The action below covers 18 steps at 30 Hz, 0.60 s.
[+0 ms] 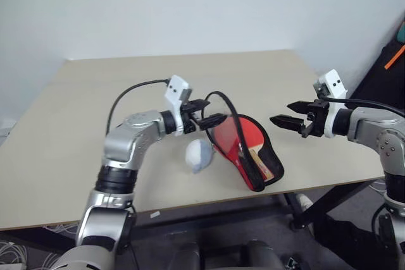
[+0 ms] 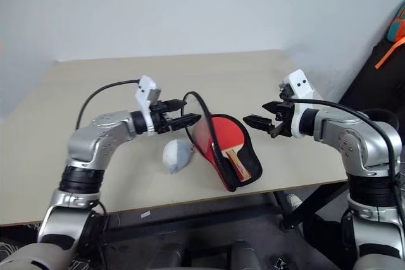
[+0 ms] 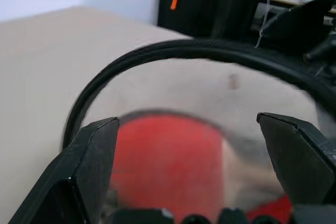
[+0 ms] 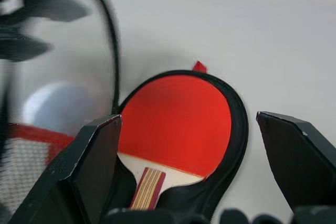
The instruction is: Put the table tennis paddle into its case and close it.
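The table tennis paddle (image 4: 178,119) lies red face up inside the open case (image 1: 271,178), near the table's front edge. Its striped wooden handle (image 4: 148,187) points toward the front. The case's flap (image 1: 221,138) stands raised on the left side, its black rim (image 3: 157,51) arching up over a clear panel. My left gripper (image 1: 212,112) is open right at that raised flap, and its fingers (image 3: 89,156) are both on the left side of the clear panel. My right gripper (image 1: 280,112) hovers open above and to the right of the case, nothing between its fingers (image 4: 97,161).
A pale blue-grey lump (image 1: 197,155) rests on the beige table (image 1: 126,93) just left of the case. A dark bag with an orange strap (image 1: 392,61) stands beyond the table's right edge. The table's front edge runs close below the case.
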Each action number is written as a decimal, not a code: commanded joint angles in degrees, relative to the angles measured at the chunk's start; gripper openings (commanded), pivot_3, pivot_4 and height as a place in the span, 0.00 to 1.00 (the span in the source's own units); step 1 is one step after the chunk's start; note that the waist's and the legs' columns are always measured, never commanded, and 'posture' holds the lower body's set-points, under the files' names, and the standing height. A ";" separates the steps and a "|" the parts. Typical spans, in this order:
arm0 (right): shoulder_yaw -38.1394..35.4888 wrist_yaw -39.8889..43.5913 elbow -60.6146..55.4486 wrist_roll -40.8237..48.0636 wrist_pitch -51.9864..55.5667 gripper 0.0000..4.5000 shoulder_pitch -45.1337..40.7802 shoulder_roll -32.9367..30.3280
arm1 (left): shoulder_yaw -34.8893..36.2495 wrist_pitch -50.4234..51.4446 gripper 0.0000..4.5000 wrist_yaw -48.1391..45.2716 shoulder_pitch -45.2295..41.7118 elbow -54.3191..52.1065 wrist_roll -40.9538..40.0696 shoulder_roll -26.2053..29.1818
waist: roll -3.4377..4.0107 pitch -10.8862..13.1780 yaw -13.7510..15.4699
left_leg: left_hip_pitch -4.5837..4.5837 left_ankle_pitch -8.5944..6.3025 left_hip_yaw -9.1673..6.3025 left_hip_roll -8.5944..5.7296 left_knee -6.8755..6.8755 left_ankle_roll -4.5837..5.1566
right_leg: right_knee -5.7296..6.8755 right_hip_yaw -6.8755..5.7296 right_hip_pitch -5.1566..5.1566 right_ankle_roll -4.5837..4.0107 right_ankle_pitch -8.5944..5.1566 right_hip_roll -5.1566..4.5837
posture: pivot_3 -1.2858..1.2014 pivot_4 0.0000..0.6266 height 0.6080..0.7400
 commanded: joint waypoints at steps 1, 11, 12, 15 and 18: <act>0.39 6.71 -2.05 -0.72 -5.65 0.99 1.45 -5.89 | -2.75 -1.38 1.00 -0.23 -1.63 0.09 1.69 -1.55 | 0.00 0.00 -0.02 | 0.00 -0.01 0.00 0.00 0.00 0.01 | 0.00 0.01 0.00 0.00 0.00 0.00 | 0.52 0.00 1.00; 2.37 26.67 -0.45 -2.45 -20.52 0.99 5.25 -19.18 | -5.83 7.17 1.00 0.87 3.02 -6.20 -0.21 -3.03 | 0.02 0.02 -0.08 | 0.04 -0.02 0.04 0.02 0.04 0.02 | 0.00 0.04 -0.01 0.00 -0.02 0.00 | 0.52 0.00 1.00; 2.93 26.93 -0.07 -2.97 -20.92 0.99 4.74 -19.24 | -4.87 10.23 1.00 1.45 3.74 -8.00 -1.85 -3.16 | 0.01 0.02 -0.07 | 0.04 -0.02 0.04 0.03 0.05 0.01 | 0.01 0.03 -0.01 0.00 -0.02 0.00 | 0.52 0.00 1.00; 3.83 27.05 0.47 -3.40 -21.19 0.99 3.71 -18.70 | -2.65 19.65 1.00 0.91 7.73 -15.81 -7.90 -1.19 | 0.01 0.02 -0.09 | 0.01 -0.02 0.03 0.03 0.06 0.01 | 0.02 0.03 -0.03 0.00 -0.02 -0.01 | 0.52 0.00 1.00; 4.73 25.22 -0.19 -3.82 -20.59 0.99 3.53 -16.86 | -0.76 27.61 1.00 2.26 13.42 -21.85 -12.73 0.23 | 0.04 0.01 -0.09 | 0.03 -0.03 0.04 0.04 0.03 0.01 | 0.03 0.04 -0.06 0.00 -0.02 0.00 | 0.52 0.00 1.00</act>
